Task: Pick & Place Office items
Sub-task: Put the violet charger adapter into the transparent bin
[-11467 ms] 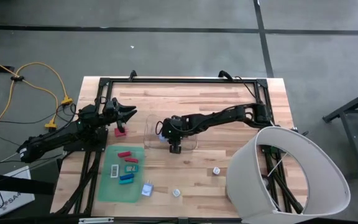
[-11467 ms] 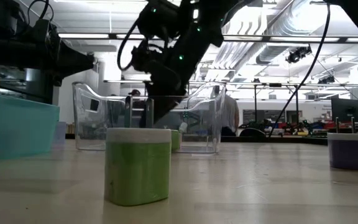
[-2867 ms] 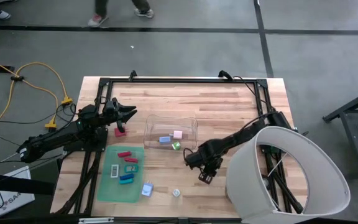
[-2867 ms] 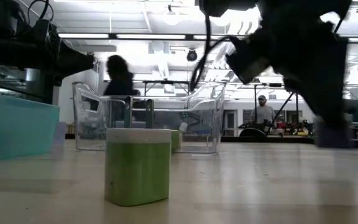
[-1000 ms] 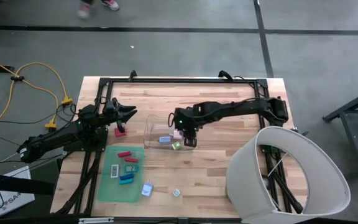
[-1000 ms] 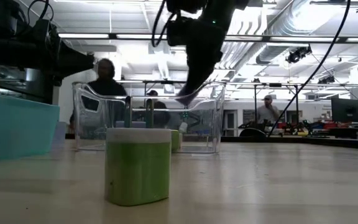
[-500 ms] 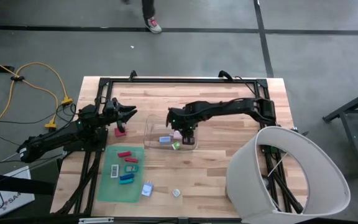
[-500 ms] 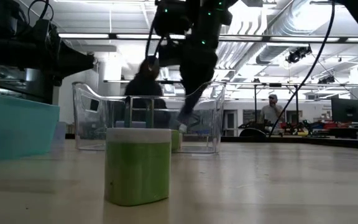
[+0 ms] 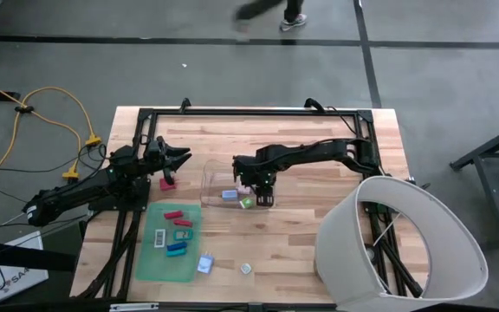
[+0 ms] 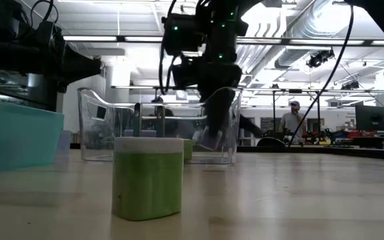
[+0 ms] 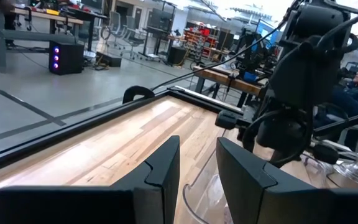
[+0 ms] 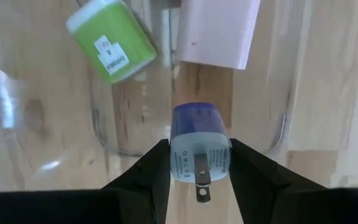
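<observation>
Pale wood-plank table (image 9: pixel 319 130), grey concrete floor. Right gripper (image 12: pixel 199 163) pinches glossy blue plug block (image 12: pixel 200 149) inside clear bin (image 9: pixel 210 178); left gripper (image 11: pixel 197 163) apparently narrowly parted, empty.

The small green block with a white end cap (image 12: pixel 110 39), seen in the right wrist view, carries a white sticker with tiny print, of which only a single letter "A" can be made out. The white face of the small blue-purple plug adapter with two metal prongs (image 12: pixel 199 147) bears fine print that is too small to read. Apart from large letters on the white box at the lower left of the high view, no other text is legible in any view.
</observation>
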### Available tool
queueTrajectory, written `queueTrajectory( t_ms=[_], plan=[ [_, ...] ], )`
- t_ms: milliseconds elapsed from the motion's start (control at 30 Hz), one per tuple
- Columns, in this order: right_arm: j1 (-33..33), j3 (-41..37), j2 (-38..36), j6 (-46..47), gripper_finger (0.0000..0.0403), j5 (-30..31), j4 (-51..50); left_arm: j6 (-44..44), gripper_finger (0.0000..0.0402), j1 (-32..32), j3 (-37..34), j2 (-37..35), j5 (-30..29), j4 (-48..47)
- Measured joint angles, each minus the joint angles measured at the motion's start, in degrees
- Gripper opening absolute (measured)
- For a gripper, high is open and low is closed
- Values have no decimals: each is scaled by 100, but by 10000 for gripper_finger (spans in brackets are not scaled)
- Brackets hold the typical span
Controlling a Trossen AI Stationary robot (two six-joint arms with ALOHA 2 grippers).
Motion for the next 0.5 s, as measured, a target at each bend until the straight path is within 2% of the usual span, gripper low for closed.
queueTrajectory(
  t_ms=[500],
  plan=[
    [0,6,61,0,130,-122,-3,0,102,0,0,0,0,33]
  ],
)
